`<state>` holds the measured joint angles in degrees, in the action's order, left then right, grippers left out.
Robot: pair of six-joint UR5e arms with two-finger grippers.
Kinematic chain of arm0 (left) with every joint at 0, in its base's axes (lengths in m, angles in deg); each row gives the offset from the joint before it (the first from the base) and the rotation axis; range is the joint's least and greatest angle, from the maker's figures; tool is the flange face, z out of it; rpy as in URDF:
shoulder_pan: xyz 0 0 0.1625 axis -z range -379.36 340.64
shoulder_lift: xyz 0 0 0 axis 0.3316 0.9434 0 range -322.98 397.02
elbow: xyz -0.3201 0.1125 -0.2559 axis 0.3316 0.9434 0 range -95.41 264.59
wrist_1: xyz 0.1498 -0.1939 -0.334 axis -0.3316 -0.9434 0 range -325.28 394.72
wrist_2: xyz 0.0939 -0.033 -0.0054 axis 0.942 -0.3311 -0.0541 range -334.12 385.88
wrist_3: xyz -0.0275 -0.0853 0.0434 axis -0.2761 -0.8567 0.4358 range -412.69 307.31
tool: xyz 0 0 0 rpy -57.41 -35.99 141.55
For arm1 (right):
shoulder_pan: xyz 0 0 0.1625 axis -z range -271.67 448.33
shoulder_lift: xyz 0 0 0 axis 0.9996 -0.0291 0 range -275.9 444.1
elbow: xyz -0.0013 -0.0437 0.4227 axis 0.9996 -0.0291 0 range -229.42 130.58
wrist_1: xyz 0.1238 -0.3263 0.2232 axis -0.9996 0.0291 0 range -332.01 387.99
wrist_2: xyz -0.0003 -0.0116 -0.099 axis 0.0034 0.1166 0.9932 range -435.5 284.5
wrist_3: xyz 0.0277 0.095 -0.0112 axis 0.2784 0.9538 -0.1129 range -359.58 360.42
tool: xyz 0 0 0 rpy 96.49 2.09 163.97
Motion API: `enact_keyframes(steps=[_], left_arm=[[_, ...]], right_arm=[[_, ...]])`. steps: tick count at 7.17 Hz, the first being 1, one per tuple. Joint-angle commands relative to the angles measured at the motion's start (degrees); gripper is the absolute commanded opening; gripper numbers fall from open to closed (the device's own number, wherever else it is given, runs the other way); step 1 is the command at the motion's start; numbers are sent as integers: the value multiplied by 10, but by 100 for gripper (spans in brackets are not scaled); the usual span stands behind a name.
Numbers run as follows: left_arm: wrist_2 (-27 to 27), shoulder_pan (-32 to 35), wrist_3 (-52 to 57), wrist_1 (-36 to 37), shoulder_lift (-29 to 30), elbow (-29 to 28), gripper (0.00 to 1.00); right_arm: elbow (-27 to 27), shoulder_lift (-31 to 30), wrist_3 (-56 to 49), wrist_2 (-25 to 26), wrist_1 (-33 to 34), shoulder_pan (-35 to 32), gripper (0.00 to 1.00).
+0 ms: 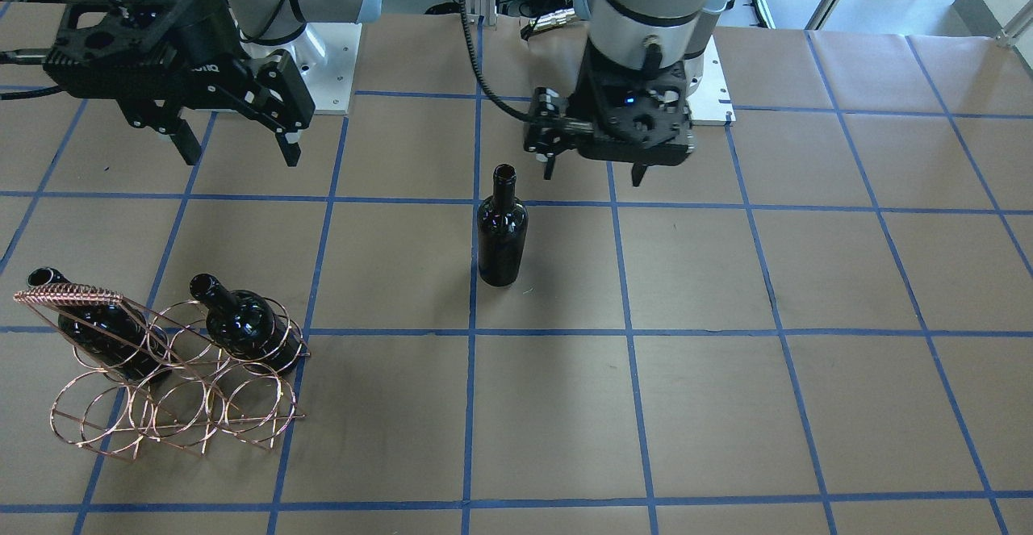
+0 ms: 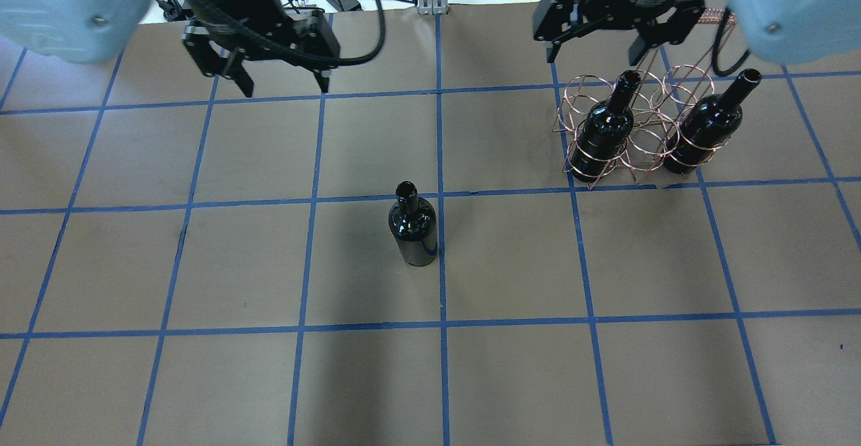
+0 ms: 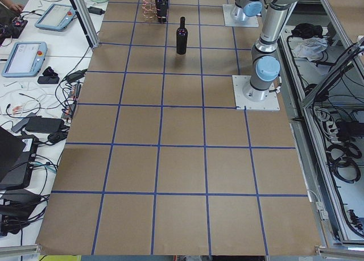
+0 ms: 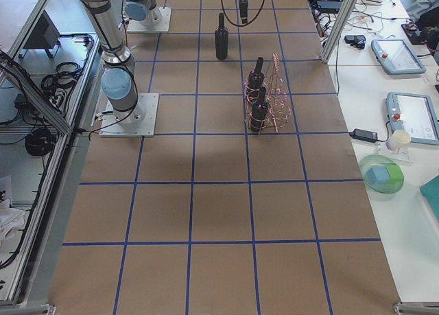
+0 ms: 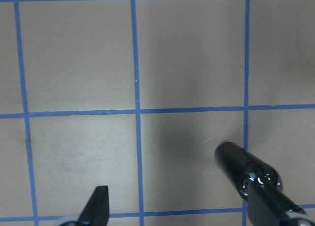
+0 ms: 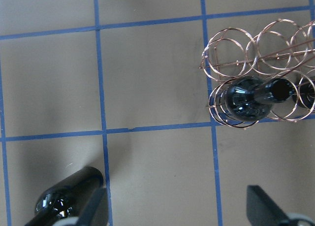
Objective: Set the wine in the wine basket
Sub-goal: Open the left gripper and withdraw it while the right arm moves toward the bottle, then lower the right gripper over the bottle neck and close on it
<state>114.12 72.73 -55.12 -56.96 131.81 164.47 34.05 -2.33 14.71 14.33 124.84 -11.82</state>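
One glossy near-black wine bottle (image 2: 412, 226) stands upright alone on the table's middle; it also shows in the front view (image 1: 502, 232). The copper wire wine basket (image 2: 639, 143) stands at the robot's right and holds two more such bottles, one (image 2: 605, 126) beside the other (image 2: 706, 123), necks up and tilted. My left gripper (image 2: 285, 87) is open and empty, hovering above the table behind and to the left of the lone bottle. My right gripper (image 2: 594, 52) is open and empty, high above the bare table between the basket and the lone bottle. The right wrist view shows the basket (image 6: 256, 53).
Brown paper with a blue tape grid (image 2: 444, 325) covers the table. The arm bases (image 1: 323, 67) stand at the robot's edge. Side benches hold tablets (image 4: 398, 54), cables and a green bowl (image 4: 381, 174), off the table.
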Motion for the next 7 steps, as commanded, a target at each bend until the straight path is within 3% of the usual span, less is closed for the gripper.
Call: enact_keyframes(steps=[1, 2, 3, 7], left_arm=[[38, -76, 23, -27, -21, -1, 100], [72, -81, 20, -40, -27, 4, 100], [70, -83, 27, -53, -28, 5, 100], [41, -75, 27, -59, -36, 14, 100]], right_arm=[[-6, 48, 113, 29, 16, -103, 100], [-7, 76, 164, 27, 45, -135, 100], [-8, 107, 194, 28, 89, -164, 100], [13, 129, 191, 1, 51, -193, 96]])
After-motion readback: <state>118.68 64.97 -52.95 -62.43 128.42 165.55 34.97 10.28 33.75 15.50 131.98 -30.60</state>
